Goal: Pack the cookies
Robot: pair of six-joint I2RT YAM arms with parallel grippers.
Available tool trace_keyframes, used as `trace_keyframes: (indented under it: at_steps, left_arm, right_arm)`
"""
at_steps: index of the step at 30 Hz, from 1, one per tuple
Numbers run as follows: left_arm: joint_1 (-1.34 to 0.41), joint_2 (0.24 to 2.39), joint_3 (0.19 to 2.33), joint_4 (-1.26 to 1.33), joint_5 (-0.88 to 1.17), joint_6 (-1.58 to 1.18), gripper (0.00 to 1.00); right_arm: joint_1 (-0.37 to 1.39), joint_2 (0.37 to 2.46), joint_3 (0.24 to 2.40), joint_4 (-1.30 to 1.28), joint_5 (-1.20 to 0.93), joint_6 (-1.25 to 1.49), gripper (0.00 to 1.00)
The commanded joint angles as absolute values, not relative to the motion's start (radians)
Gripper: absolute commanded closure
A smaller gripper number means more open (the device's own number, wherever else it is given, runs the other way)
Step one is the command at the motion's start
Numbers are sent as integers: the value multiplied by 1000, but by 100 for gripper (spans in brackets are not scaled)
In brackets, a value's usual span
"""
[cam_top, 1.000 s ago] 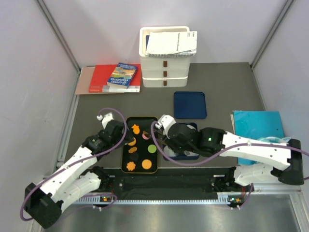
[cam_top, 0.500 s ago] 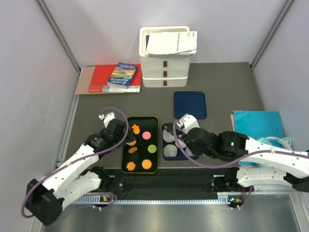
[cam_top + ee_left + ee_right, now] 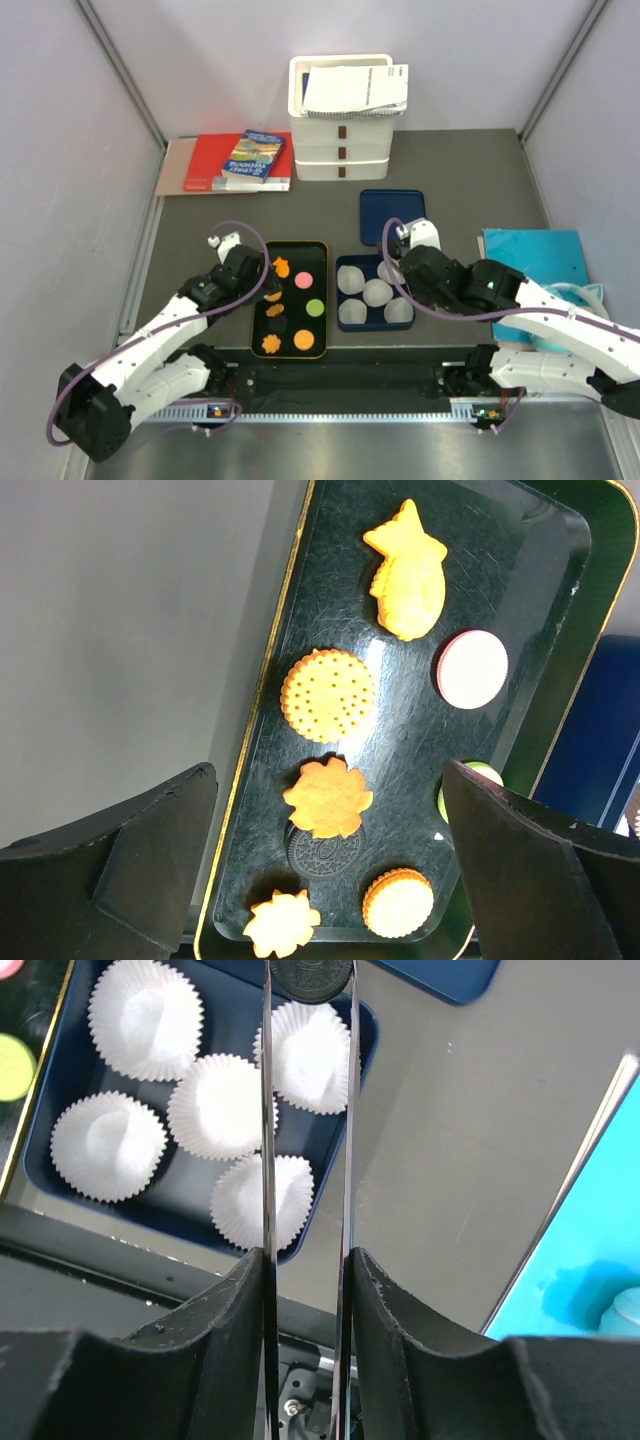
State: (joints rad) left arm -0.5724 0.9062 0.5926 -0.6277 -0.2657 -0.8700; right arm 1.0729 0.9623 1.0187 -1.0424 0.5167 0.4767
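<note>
One black cookie (image 3: 313,972) is pinched at the very tips of your right fingers (image 3: 350,1020), which are drawn in narrow around it; its upper edge runs out of the wrist view. It sits over the paper cup (image 3: 310,1055) at the far right corner of the blue tray (image 3: 225,1010), and you cannot tell whether it touches the cup. Four more white pleated cups share that tray, all close together.

The other cookies (image 3: 328,694) lie flat on the black, gold-rimmed tray (image 3: 290,243) just left of the blue one. There is an orange fish shape, a pink round one, a dotted orange round one and an orange flower partly over a black round one. There is also an orange sun shape, an orange sandwich round and a green one half hidden behind a finger.

Your left fingers (image 3: 160,845) are spread wide above that tray's near half, with nothing held between them.

Further back on the surface are a blue lid (image 3: 393,217), a teal folder (image 3: 535,258) at the right, red books (image 3: 225,165) at the left and stacked white boxes (image 3: 340,150).
</note>
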Motion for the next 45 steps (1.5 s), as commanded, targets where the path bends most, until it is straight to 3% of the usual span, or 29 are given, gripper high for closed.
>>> trace_keyframes:
  at_steps: [1, 26, 32, 41, 45]
  left_arm:
    - [-578, 907, 600, -583, -258, -871, 1]
    - [-578, 960, 612, -552, -232, -856, 1]
    - [-578, 953, 606, -560, -242, -854, 2]
    - [-578, 957, 612, -558, -245, -853, 1]
    - [-578, 959, 609, -557, -245, -854, 1]
  right_arm:
    - [1029, 948, 1025, -1042, 494, 509, 80]
    - [1025, 953, 999, -1141, 387, 610, 77]
    - [1025, 939, 991, -1131, 394, 617, 71]
    - [1025, 946, 1035, -1109, 417, 592, 51]
    - [1025, 950, 1054, -1108, 423, 584, 50]
